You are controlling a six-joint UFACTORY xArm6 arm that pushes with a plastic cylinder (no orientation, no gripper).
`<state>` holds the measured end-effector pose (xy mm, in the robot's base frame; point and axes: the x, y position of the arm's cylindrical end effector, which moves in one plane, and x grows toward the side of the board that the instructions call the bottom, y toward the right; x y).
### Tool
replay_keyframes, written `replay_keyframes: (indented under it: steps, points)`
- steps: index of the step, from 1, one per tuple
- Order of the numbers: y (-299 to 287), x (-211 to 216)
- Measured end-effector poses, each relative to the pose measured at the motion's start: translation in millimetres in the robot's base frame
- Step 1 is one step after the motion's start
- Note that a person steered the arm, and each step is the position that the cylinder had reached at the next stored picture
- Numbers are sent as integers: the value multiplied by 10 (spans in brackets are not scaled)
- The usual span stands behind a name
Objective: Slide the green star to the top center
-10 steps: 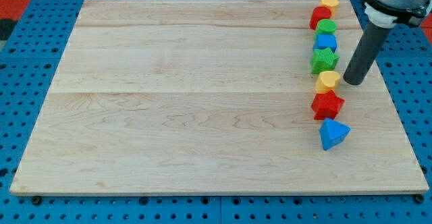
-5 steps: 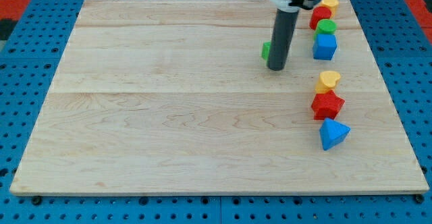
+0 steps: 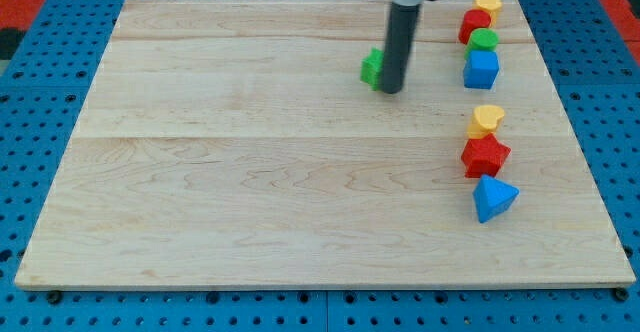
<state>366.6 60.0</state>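
Note:
The green star [image 3: 372, 67] lies on the wooden board [image 3: 250, 172] in the upper middle, a little right of centre. The dark rod hides its right part; its left part shows. My tip [image 3: 391, 90] rests on the board right against the star's right side.
A column of blocks stands at the view's right: a yellow block [image 3: 487, 4], a red block [image 3: 473, 24], a green round block [image 3: 484, 40], a blue cube [image 3: 481, 69], a yellow block [image 3: 486, 121], a red star [image 3: 485, 156] and a blue pyramid-like block [image 3: 494, 198].
The tip has swept left from the right-hand column and pushed the green star out of it, leftward and slightly up across the board.

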Motion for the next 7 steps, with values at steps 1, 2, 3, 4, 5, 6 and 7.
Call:
replay_keyframes:
  steps: [1,2,3,4,5,6,7]
  points:
    - [-177,-219]
    - [-172,-362]
    - [344,-49]
    - [462,-89]
    - [11,-326]
    - [-74,-565]
    - [-13,-632]
